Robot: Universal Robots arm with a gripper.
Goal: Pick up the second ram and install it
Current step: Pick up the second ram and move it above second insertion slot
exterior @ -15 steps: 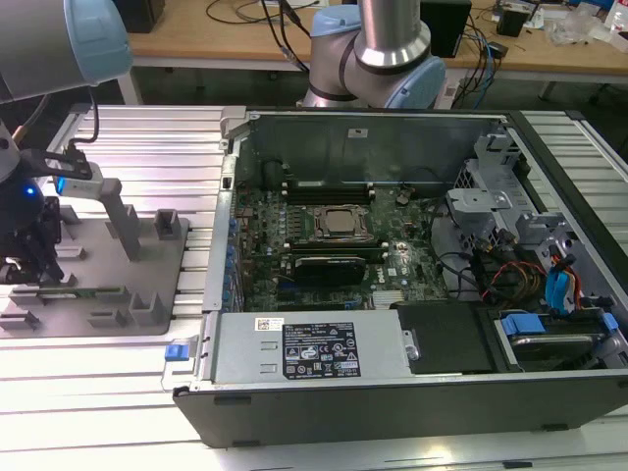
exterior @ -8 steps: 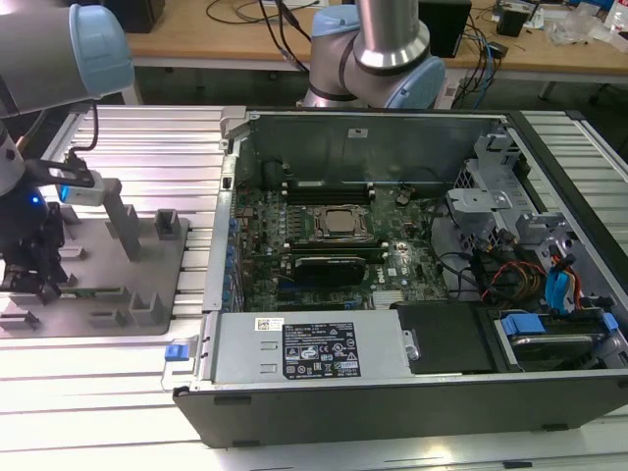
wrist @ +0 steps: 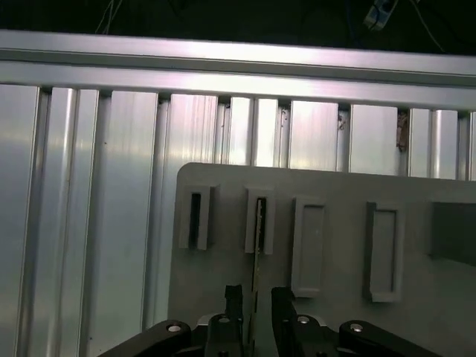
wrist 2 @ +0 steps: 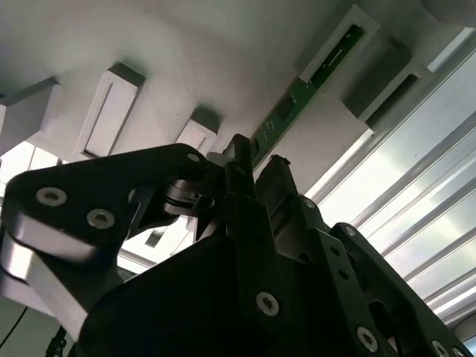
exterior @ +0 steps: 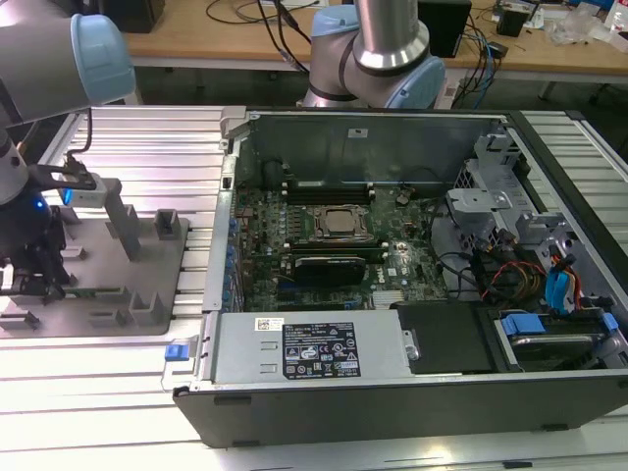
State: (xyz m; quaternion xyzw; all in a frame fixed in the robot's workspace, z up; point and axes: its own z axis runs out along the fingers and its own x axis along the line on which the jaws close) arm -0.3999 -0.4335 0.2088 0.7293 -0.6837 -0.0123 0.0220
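Ribbed aluminium counter [exterior: 137,147] carrying a grey fixture plate [wrist: 342,297] and an open computer case [exterior: 392,407] with a black-and-white printed label [exterior: 322,350] — the hand [wrist: 256,291], fingers a little apart, straddles the second ram [wrist: 258,223] standing on edge in a plate holder

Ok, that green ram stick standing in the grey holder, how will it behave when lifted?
The ram stick looks like a thin flat board, so probably stiff and light. It stands on edge in a slotted holder, so a sideways nudge might tilt or bind it.
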